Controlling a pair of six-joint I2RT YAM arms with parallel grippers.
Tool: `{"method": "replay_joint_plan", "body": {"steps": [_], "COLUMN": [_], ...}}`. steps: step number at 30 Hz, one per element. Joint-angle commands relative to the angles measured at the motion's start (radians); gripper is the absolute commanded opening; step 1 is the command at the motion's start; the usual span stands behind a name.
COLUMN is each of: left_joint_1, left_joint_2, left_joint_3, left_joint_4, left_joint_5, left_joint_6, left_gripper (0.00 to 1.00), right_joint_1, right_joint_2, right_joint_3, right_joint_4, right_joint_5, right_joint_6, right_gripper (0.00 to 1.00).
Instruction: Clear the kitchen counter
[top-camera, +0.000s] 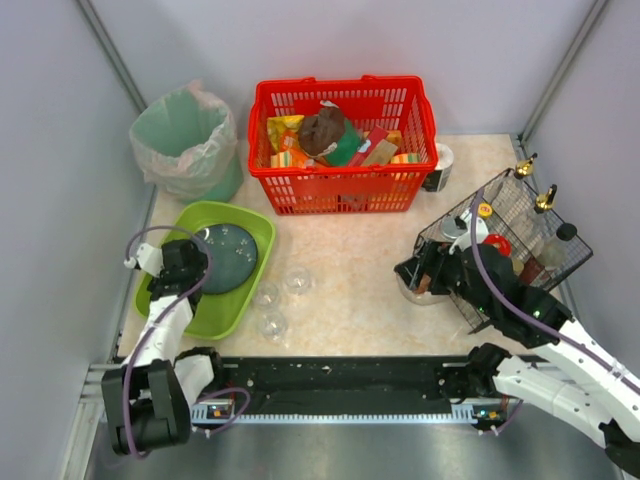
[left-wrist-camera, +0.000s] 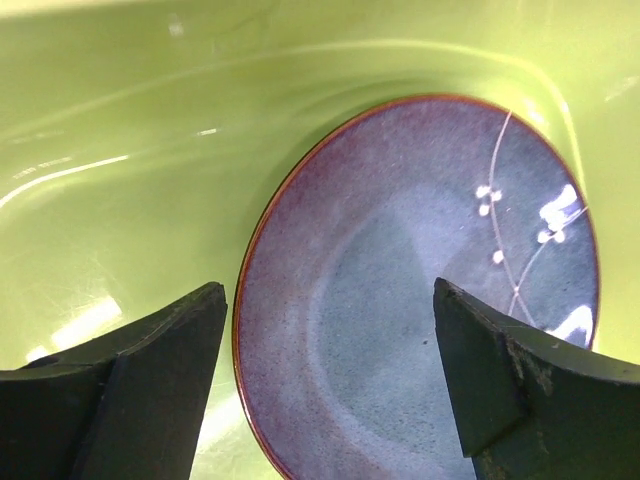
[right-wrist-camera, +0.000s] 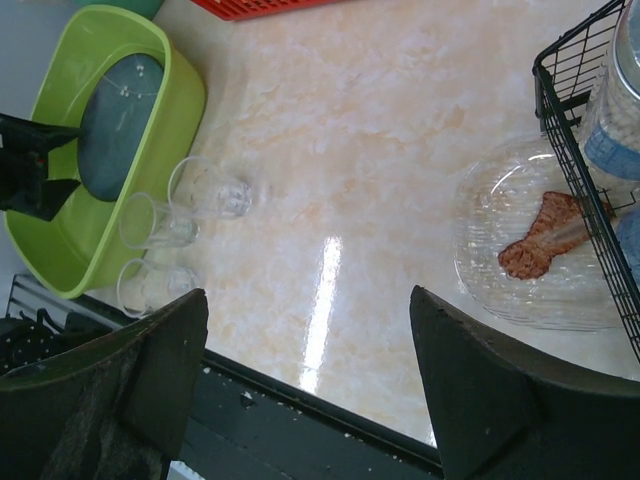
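Hovering left gripper (left-wrist-camera: 328, 288), fingers spread, over dark plate (left-wrist-camera: 420, 300) already in green tray (left-wrist-camera: 120, 150); right gripper (right-wrist-camera: 308, 295) fingers spread, empty; three glasses (top-camera: 266, 295), clear dish (right-wrist-camera: 500, 200) left on surface (top-camera: 350, 300).

left claw (left-wrist-camera: 330, 300): jaws spread, pointing down; right claw (right-wrist-camera: 308, 300): jaws wide apart, empty
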Motion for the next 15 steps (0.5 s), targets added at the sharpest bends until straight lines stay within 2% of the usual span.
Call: {"method": "replay_joint_plan", "body": {"steps": [1,5,7,10,12,15], "left_joint_1": [0.005,0.002,0.002,-0.006,-0.015,-0.027], "left_joint_2": [-0.057,-0.120,-0.161,-0.200,-0.184,-0.138], "left_joint_3": [0.144,0.232,0.253,0.281,0.350,0.450], "left_joint_4": [-0.193,-0.283,-0.286,-0.200,-0.231,-0.283], "left_joint_5": [-0.083,-0.059,0.016,0.238,0.349,0.562], "left_joint_6": [-0.004,0.035,0.080,0.257,0.330,0.360], "left_gripper": [0.88,0.88,0.88,0.89,0.90,0.90], "right_joint_1": [-0.006,-0.006,-0.006,-0.006,-0.006,-0.006], "right_joint_2": [0.013,0.019,0.025,0.030,0.032,0.035], "right_joint_3": [0.010,0.022,0.037,0.071,0.097,0.132], "right_joint_4": [-0.003,-0.010,-0.018,-0.036,-0.052,-0.070], "right_joint_5": [0.019,0.030,0.038,0.045,0.058,0.082], "right_joint_6": [-0.003,-0.017,-0.029,-0.050,-0.072,-0.098], "right_gripper": [0.80,0.81,0.81,0.81,0.81,0.81]}}
